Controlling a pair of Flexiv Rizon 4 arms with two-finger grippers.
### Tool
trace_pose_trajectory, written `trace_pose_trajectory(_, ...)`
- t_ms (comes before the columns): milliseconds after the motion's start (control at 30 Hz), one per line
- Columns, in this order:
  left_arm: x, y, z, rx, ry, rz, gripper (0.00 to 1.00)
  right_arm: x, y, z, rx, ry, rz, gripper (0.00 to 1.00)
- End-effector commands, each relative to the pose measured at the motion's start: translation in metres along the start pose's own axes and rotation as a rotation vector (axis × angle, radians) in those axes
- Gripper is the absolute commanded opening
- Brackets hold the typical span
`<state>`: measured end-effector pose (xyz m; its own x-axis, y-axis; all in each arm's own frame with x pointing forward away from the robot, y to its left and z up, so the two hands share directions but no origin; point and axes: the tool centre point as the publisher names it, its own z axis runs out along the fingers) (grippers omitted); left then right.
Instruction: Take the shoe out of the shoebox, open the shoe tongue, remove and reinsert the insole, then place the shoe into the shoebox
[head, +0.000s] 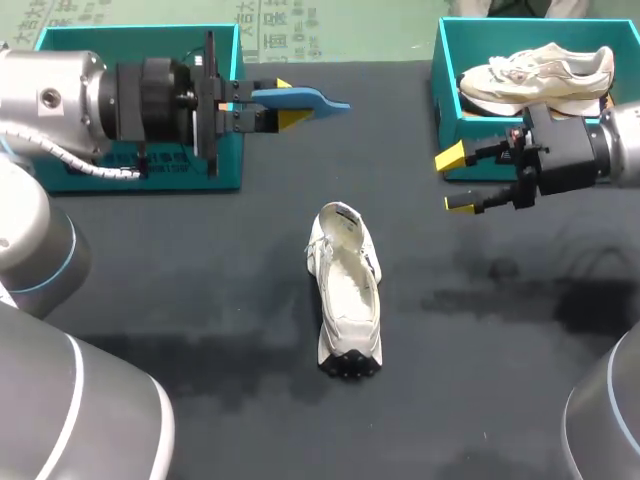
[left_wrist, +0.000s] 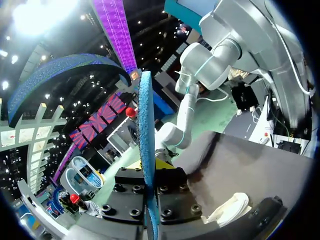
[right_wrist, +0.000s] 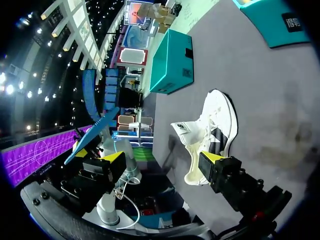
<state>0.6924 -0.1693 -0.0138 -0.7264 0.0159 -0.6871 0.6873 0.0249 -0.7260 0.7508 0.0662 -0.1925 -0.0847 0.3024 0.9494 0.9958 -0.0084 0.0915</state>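
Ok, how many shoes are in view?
2. One shoe lies in the middle of the table; the other shoe sits in the right shoebox. My left arm hides part of the left shoebox, so another may be there.

On the dark cloth table (head: 200, 300) I see the white low sneaker (head: 347, 290) in the middle of the frame. At upper right, a second white sneaker (head: 535, 75) lies in the teal cardboard shoebox (head: 445, 70). At upper left stands another teal open box (head: 130, 35), and the blue flat insole (head: 320, 100) is just right of it.
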Motion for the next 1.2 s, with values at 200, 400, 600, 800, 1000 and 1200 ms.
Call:
trace_pose_trajectory(200,0.009,0.013,0.010,-0.034,0.018,0.167,0.00,0.008,0.009,0.003,-0.009,0.025,-0.002,1.00)
trace_pose_trajectory(400,0.023,0.033,0.015,-0.025,-0.018,0.342,0.00,0.014,0.015,0.008,-0.038,0.052,0.033,1.00)
trace_pose_trajectory(600,0.036,0.049,0.019,0.012,-0.046,0.492,0.00,0.016,0.016,0.013,-0.036,0.069,0.062,1.00)
trace_pose_trajectory(800,0.045,0.059,0.021,-0.010,-0.042,0.574,0.00,0.015,0.016,0.014,-0.042,0.097,0.088,1.00)
trace_pose_trajectory(1000,0.045,0.059,0.021,-0.010,-0.042,0.574,0.00,0.015,0.016,0.014,-0.042,0.097,0.088,1.00)
trace_pose_trajectory(1200,0.062,0.074,0.025,-0.043,-0.031,0.680,0.00,0.018,0.020,0.020,-0.033,0.123,0.084,1.00)
